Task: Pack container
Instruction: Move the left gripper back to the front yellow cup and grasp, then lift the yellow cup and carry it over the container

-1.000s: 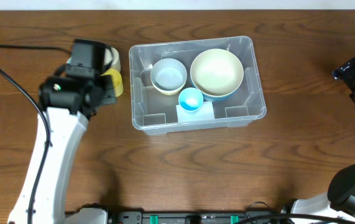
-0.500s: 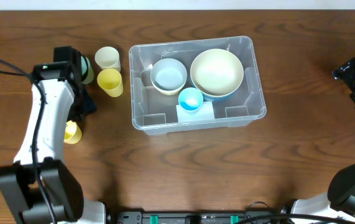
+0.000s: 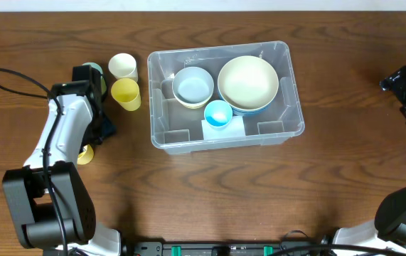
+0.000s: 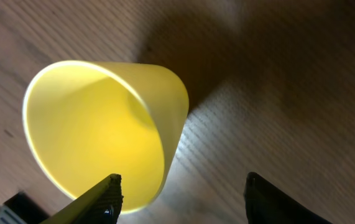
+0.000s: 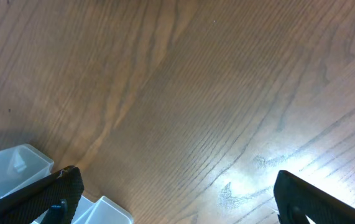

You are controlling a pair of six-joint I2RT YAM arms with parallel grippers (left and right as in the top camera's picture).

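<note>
- The container [image 3: 282, 122], a clear rectangular bin with rounded corners, stands on the wooden table [image 3: 345, 178] a little behind its middle, long side running left to right.
- Inside it, at the right, sits a large cream bowl [image 3: 248, 82] with a blue outer wall.
- Just left of that bowl sits a smaller bowl [image 3: 193, 87] with a pale grey-blue inside and a cream rim.
- In front of the two bowls a small blue cup [image 3: 217, 114] stands upright, mouth up.
- A white label [image 3: 232, 129] lies at the bin's front middle, just beside the blue cup; no writing on it can be read.
- Outside the bin, near its left wall, stand a cream cup [image 3: 122, 65] and a yellow cup [image 3: 126, 93], both upright.
- A green cup [image 3: 98, 70] shows only in part behind the left arm [image 3: 64, 135].
- Another yellow cup [image 4: 96, 130] stands upright on the table, its open mouth facing the wrist camera.
- The left gripper [image 4: 182, 182] hangs over this upright cup with jaws apart; one finger is at the cup's rim, the other well clear of it.
- The right gripper [image 5: 177, 174] is at the table's right edge, well apart from the bin, jaws spread wide over bare wood.
</note>
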